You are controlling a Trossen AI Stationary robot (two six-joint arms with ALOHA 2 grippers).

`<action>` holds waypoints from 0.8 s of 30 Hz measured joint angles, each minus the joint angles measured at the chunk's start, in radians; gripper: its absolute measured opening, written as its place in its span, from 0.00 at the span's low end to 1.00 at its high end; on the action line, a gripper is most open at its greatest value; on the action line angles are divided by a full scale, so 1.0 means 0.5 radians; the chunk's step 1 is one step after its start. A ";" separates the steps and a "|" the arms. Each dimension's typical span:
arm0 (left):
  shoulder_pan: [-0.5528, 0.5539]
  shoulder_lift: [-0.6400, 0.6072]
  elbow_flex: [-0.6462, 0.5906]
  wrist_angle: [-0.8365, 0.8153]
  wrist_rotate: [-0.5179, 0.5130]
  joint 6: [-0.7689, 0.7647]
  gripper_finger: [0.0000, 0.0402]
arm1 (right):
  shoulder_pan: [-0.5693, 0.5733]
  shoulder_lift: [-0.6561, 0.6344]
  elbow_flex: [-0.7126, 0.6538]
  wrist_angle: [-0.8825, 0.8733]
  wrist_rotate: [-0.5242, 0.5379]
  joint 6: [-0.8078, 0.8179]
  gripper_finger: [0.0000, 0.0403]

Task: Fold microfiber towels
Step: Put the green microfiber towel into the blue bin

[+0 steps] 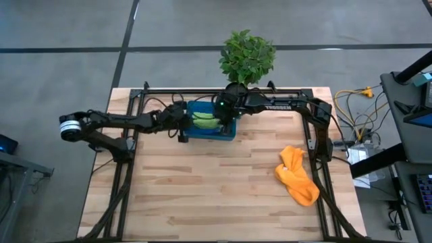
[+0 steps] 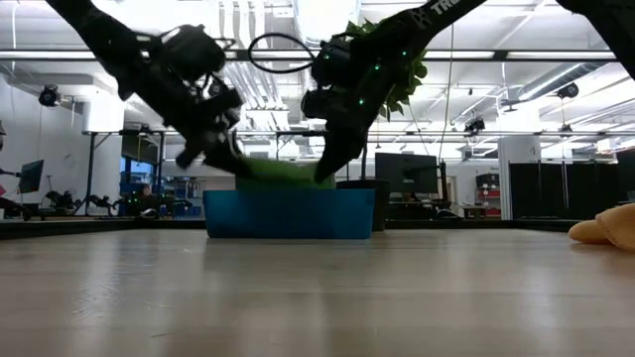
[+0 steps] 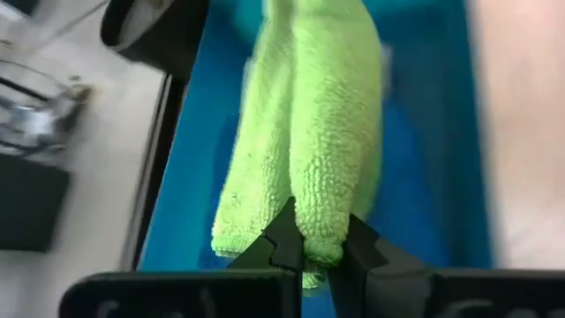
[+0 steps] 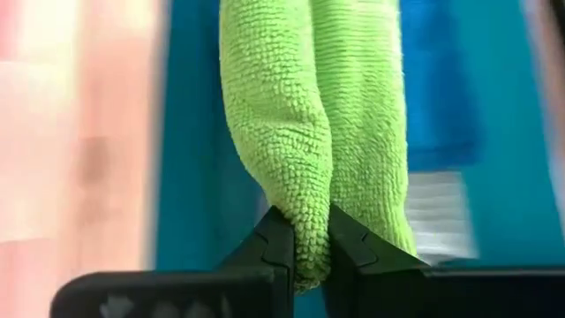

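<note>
A lime green towel [image 1: 204, 120], folded into a long thick bundle, lies stretched over the blue tray [image 1: 229, 133] at the table's far middle. In the low view the green towel [image 2: 283, 172] shows just above the tray's rim [image 2: 290, 194]. My left gripper [image 1: 187, 123] is shut on the bundle's left end and my right gripper [image 1: 221, 116] on its right end. An orange towel [image 1: 297, 175] lies crumpled on the table near the right edge. My left gripper pinches the folded end of the green towel [image 3: 320, 240] between its two fingers, several layers thick. It comes slanting down from the table's left, along the bundle. My right gripper pinches the opposite folded end [image 4: 305, 231] between its two fingers, several layers thick. It slants steeply down from the table's right. The bundle runs between the two grips over the tray; whether its underside rests on anything there is hidden.
Inside the tray, under the green bundle, a blue cloth [image 4: 441, 88] and a pale one [image 4: 437, 208] show. A potted plant [image 1: 247, 55] stands beyond the table's far edge. Dark frame rails [image 1: 128, 155] run along the table's sides. Bare wood [image 1: 209, 189] lies toward the near edge.
</note>
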 joint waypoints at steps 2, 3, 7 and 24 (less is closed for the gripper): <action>0.008 -0.076 0.029 -0.079 0.212 -0.131 0.02 | -0.003 -0.017 0.000 -0.037 -0.186 0.032 0.05; 0.018 -0.103 0.034 -0.100 0.368 -0.190 0.02 | -0.008 -0.022 -0.001 -0.063 -0.285 0.041 0.05; 0.064 -0.149 0.033 -0.158 0.902 -0.489 0.02 | -0.027 -0.021 -0.010 -0.090 -0.622 0.073 0.05; 0.257 0.069 0.025 -0.174 0.825 -0.817 0.02 | -0.251 0.077 -0.055 0.033 -0.765 0.472 0.04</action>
